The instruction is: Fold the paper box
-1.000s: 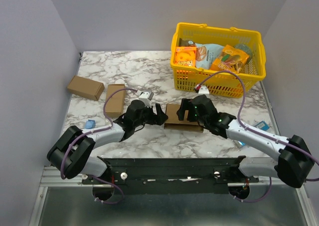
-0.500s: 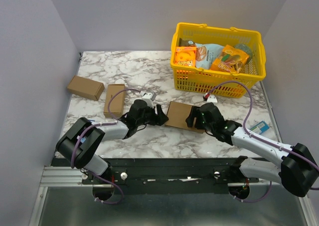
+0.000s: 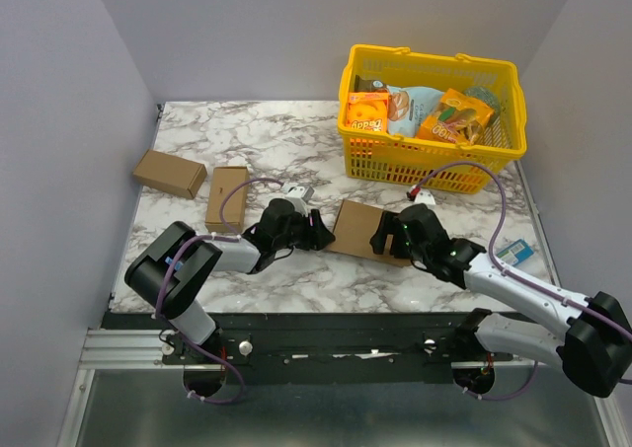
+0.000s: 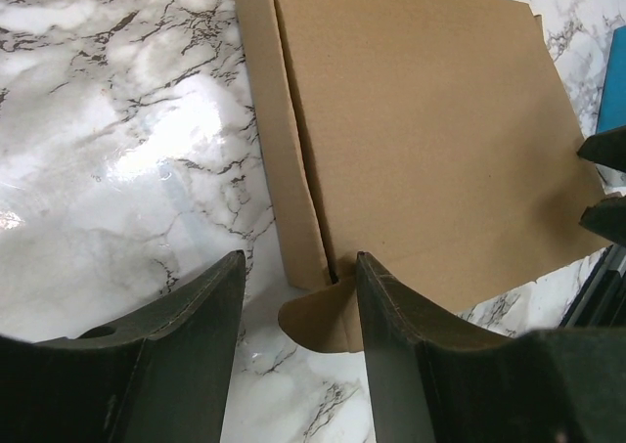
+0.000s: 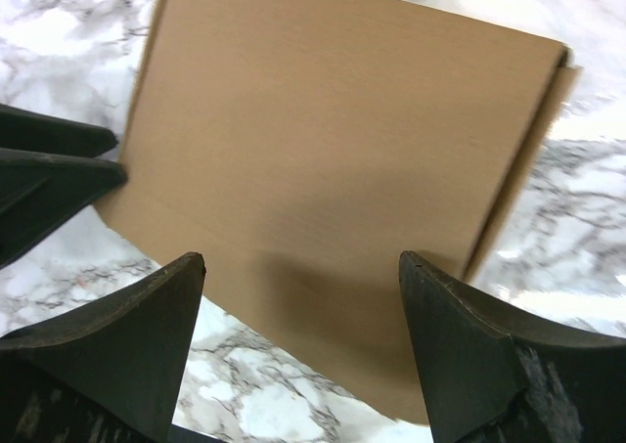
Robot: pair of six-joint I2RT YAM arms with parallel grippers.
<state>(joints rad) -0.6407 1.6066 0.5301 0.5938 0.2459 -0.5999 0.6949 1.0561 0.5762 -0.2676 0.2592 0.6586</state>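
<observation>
The paper box (image 3: 357, 228) lies flat on the marble table, plain brown, with raised side walls and its lid folded over. In the left wrist view the box (image 4: 430, 140) fills the upper right, and its rounded tab (image 4: 318, 316) lies between my left fingers (image 4: 196, 345). My left gripper (image 3: 318, 234) is at the box's left edge, jaws apart, not clamped on the tab. My right gripper (image 3: 387, 236) hovers at the box's right near edge, wide open. In the right wrist view the box (image 5: 333, 150) lies ahead of that gripper (image 5: 301, 259), nothing between its fingers.
A yellow basket (image 3: 432, 60) of packaged snacks stands at the back right. Two small cardboard boxes (image 3: 169, 174) (image 3: 227, 197) lie at the left. A small blue packet (image 3: 516, 251) lies by the right edge, close to the right arm.
My left gripper slid right to the box's left edge and its jaws narrowed. My right gripper drew back off the box to its right near edge. The box turned slightly.
</observation>
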